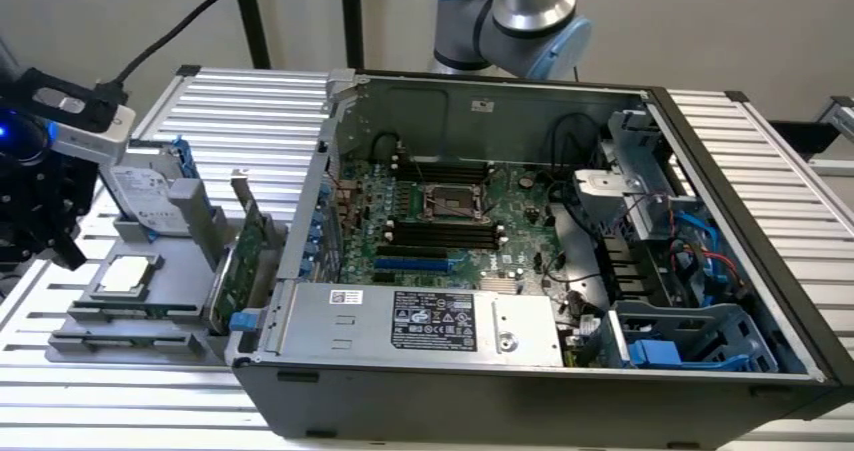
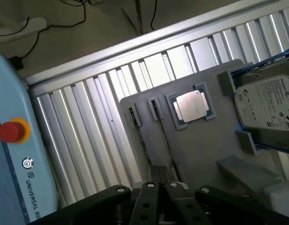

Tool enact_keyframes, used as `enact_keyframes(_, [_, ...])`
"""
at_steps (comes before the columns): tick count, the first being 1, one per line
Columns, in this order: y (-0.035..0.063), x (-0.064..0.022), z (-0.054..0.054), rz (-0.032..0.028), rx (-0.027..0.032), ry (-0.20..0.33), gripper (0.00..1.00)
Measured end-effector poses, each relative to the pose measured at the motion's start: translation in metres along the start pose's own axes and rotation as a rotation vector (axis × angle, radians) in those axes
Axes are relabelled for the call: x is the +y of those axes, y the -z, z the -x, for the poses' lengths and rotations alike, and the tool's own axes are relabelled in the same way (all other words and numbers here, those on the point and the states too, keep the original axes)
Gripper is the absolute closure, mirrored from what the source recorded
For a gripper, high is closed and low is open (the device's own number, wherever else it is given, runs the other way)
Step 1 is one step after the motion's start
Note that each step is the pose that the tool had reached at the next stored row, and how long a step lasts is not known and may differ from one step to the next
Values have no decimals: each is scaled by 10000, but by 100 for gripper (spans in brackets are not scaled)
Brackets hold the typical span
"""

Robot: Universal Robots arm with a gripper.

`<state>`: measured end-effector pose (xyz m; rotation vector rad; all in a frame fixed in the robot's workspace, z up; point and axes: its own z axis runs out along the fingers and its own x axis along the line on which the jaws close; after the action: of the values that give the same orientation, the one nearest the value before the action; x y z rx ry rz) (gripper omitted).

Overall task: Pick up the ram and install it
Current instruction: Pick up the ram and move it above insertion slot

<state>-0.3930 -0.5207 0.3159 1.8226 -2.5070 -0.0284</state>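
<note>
Your gripper [image 2: 161,177] hovers with its tips drawn together, clamping nothing you can see. Just beyond, the ram [image 2: 140,138] stands edge-up in the gray tray [image 2: 200,150], likely so its top edge is graspable. The processor [image 2: 192,107] lies farther on.

We see a ribbed surface [image 1: 227,101] of pale, bare metal, a smooth, matt grey plastic tray [image 2: 196,154], a processor [image 2: 192,105] with a satiny metal lid, a case [image 1: 507,101] of dull sheet metal and a matt black gripper [image 2: 164,177].
</note>
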Motion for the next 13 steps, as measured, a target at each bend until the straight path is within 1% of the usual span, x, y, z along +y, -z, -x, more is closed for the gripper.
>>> enact_keyframes(13, [-79, -3, 2, -55, 91, 2330, 100])
